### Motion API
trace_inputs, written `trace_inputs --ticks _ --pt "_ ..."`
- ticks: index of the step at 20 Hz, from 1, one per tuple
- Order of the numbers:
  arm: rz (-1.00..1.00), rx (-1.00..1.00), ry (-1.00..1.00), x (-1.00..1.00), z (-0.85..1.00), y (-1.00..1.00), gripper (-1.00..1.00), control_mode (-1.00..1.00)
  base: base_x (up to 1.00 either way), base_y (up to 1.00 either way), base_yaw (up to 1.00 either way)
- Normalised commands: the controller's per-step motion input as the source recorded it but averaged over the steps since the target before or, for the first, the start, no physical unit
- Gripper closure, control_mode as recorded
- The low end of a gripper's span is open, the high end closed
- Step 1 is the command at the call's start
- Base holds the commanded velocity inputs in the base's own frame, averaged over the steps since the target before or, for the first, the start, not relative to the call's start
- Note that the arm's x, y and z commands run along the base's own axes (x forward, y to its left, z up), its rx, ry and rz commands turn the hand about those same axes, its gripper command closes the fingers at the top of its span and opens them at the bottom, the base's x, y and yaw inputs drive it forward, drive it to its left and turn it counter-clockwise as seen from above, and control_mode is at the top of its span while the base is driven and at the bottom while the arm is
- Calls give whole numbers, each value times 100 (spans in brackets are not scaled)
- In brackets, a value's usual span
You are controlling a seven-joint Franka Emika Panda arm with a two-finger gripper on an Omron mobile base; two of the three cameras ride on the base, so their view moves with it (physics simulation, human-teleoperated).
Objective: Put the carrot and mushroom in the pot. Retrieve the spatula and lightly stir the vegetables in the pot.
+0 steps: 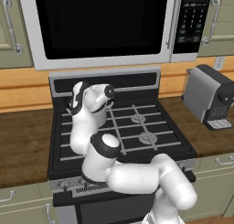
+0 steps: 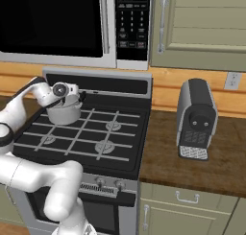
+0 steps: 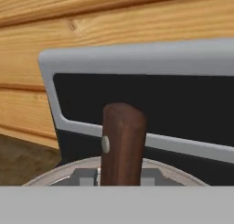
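Note:
The steel pot (image 2: pixel 62 114) stands on the back left burner of the stove (image 2: pixel 96 138). My gripper (image 2: pixel 79 96) hovers just above the pot's rim, pointing toward the stove's black back panel. In the hand view the gripper (image 3: pixel 119 179) is shut on the spatula (image 3: pixel 122 141), whose brown wooden handle with a pale rivet rises straight up between the jaws. The pot's curved rim (image 3: pixel 55 175) shows right below it. The spatula's blade is hidden. The carrot and mushroom are hidden.
A grey coffee machine (image 2: pixel 196 118) sits on the wooden counter (image 2: pixel 192 167) right of the stove. The microwave (image 1: pixel 105 22) hangs above the stove, with cabinets (image 2: pixel 202 23) beside it. My own arm (image 1: pixel 87 122) crosses the stove's left half.

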Motion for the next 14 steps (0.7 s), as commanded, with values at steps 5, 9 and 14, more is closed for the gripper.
trace_inputs --ticks 5,9,14 --pt "-17 -26 -9 3 3 -15 100 -100 0 0 0" --pt "-5 -29 -31 0 0 1 100 -100 0 0 0" --pt "-1 -14 -24 5 -8 1 100 -100 0 0 0"
